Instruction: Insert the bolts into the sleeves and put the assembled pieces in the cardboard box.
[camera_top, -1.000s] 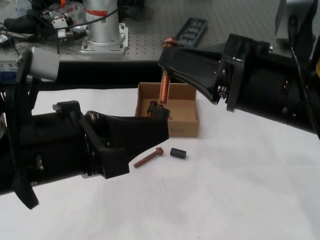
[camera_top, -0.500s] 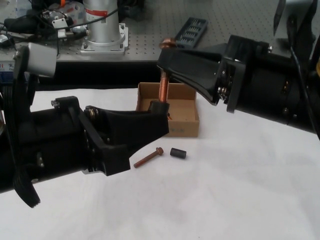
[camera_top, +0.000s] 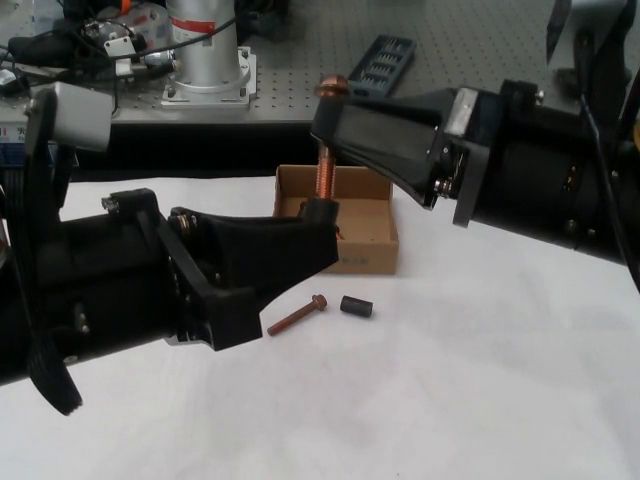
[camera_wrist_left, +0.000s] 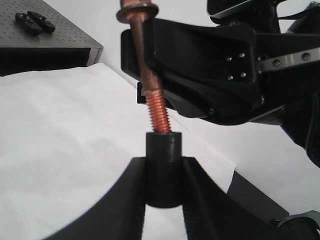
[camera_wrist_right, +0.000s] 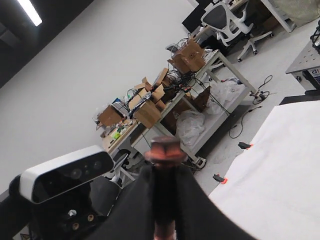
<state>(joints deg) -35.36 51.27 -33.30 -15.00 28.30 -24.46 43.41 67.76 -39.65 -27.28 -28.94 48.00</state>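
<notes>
My right gripper (camera_top: 335, 118) is shut on a copper bolt (camera_top: 326, 150), held upright above the cardboard box (camera_top: 360, 245). The bolt (camera_wrist_left: 150, 85) points thread-down, its tip just inside the top of a black sleeve (camera_wrist_left: 163, 167). My left gripper (camera_wrist_left: 163, 192) is shut on that sleeve (camera_top: 318, 212) and holds it upright below the bolt. In the right wrist view the bolt's head (camera_wrist_right: 165, 150) sits between my right gripper (camera_wrist_right: 163, 197) fingers. A second copper bolt (camera_top: 298, 315) and a second black sleeve (camera_top: 356, 306) lie loose on the white cloth in front of the box.
The bench is covered with a white cloth (camera_top: 450, 380). Behind it a perforated metal table holds a silver post base (camera_top: 205, 60), cables and a dark ridged block (camera_top: 382, 62). Both arms crowd the space over the box.
The left gripper with its sleeve has risen slightly toward the bolt, so the thread tip now meets the sleeve's top. The right gripper has shifted a little left.
</notes>
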